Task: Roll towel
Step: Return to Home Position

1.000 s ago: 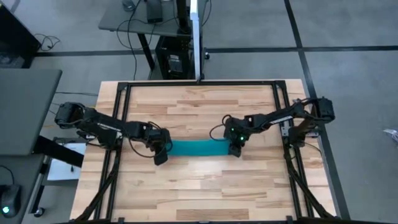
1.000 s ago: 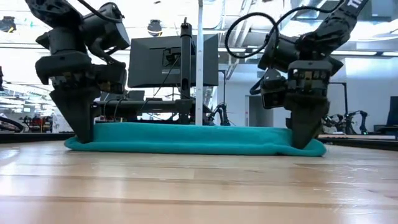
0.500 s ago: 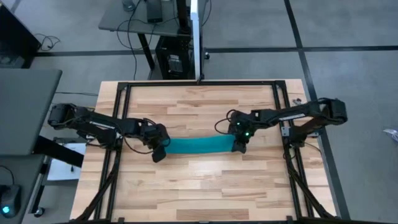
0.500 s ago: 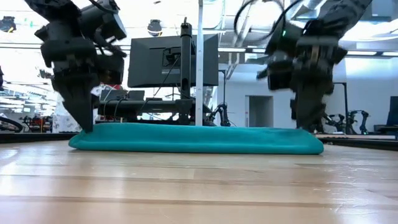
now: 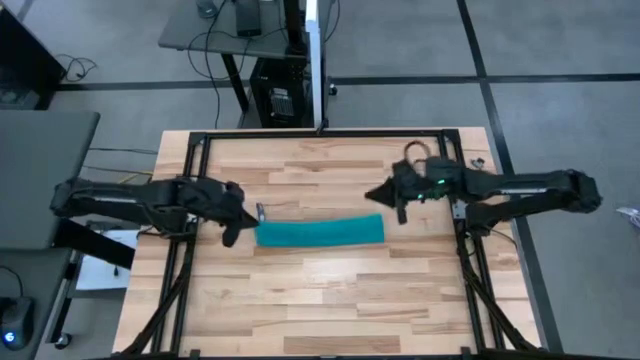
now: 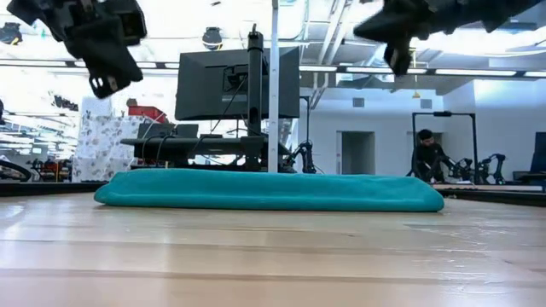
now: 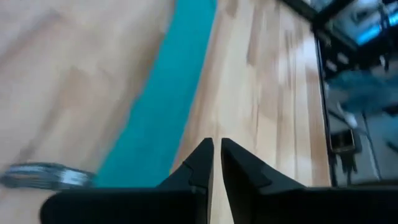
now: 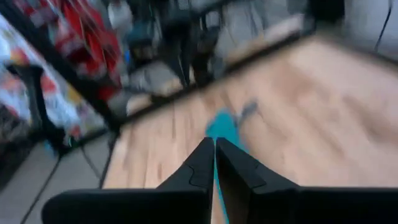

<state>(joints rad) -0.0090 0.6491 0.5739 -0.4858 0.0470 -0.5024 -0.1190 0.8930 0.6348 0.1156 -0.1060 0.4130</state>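
I see the towel (image 5: 320,232) lying as a long, narrow roll across the middle of the table (image 5: 320,305), its long axis running left to right. In the low view the towel (image 6: 269,190) rests flat on the wood, with both ends free and nothing touching it.

The left gripper (image 5: 231,236) is just beyond the towel's left end. In the low view this gripper (image 6: 107,82) hangs high above the table, well clear of the cloth. From the left wrist I see the left gripper (image 7: 217,144) with its fingers (image 7: 200,163) drawn nearly together, only a thin slit between them and nothing pinched. The towel (image 7: 165,118) shows as a teal strip ahead of them.

The right gripper (image 5: 385,196) is near the towel's right end, slightly to the far side of it. In the low view it (image 6: 397,53) is also raised high, apart from the cloth. From the right wrist I see the right gripper (image 8: 214,147) with its fingers (image 8: 200,167) pressed together and empty, and a patch of towel (image 8: 221,127) beyond the tips.

A person (image 6: 424,159) is in the room behind the table, far right.
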